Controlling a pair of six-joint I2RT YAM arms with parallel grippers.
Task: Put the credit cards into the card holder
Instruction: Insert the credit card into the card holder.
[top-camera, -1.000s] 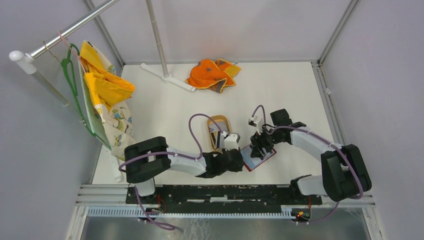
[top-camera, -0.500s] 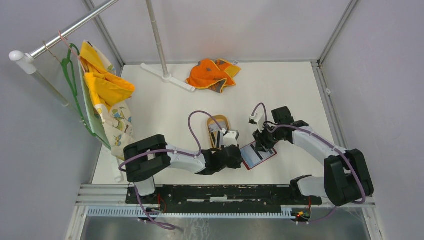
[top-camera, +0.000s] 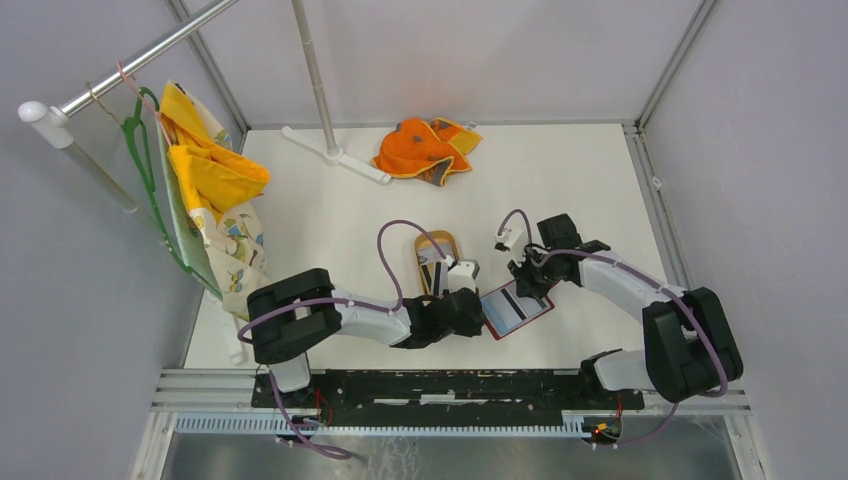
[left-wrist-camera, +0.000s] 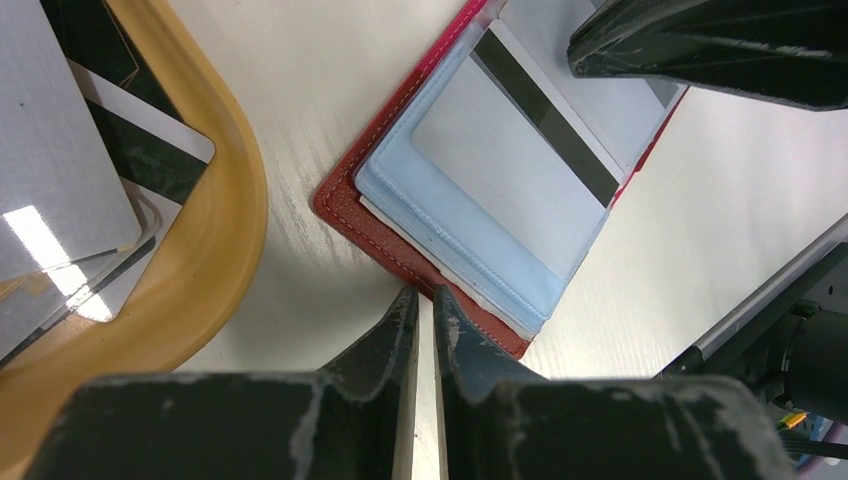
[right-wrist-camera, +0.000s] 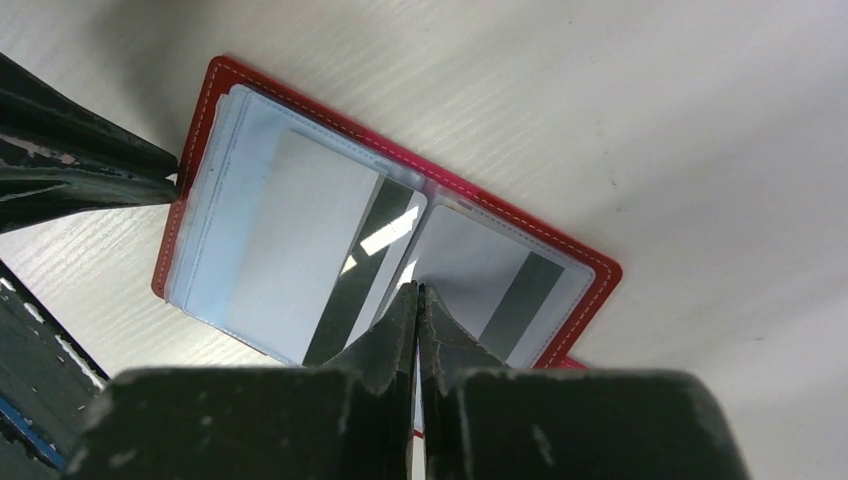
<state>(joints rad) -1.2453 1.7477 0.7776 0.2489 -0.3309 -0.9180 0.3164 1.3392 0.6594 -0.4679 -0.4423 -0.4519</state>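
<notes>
Card holder (top-camera: 515, 312) is lying open and flat on the white table (top-camera: 330, 220), red cover down, pale blue sleeves up, between the two grippers.

Two credit cards are seen inside the holder's clear sleeves, one in each half: a white one with a dark stripe (right-wrist-camera: 300, 250) and a second striped one (right-wrist-camera: 490, 290). Only one stripe lies on the side toward the centre fold.

Left gripper (left-wrist-camera: 422, 300): fingers are closed to a thin slit, tips meeting on the edge of the holder's red cover (left-wrist-camera: 345, 205). In the right wrist view the same tips are seen converging on that edge.

Right gripper (right-wrist-camera: 418, 292): fingers are fully together, nothing between them. The tips are poised over the holder's centre fold; contact with the sleeves cannot be told.

Tan oval wooden tray (left-wrist-camera: 235, 200) is just beside the holder, on the left-arm side, not touching it. More cards, silver and dark-striped (left-wrist-camera: 60, 150), are stacked in it.

Orange cloth (top-camera: 425, 148) is well beyond the holder, toward the back wall.
</notes>
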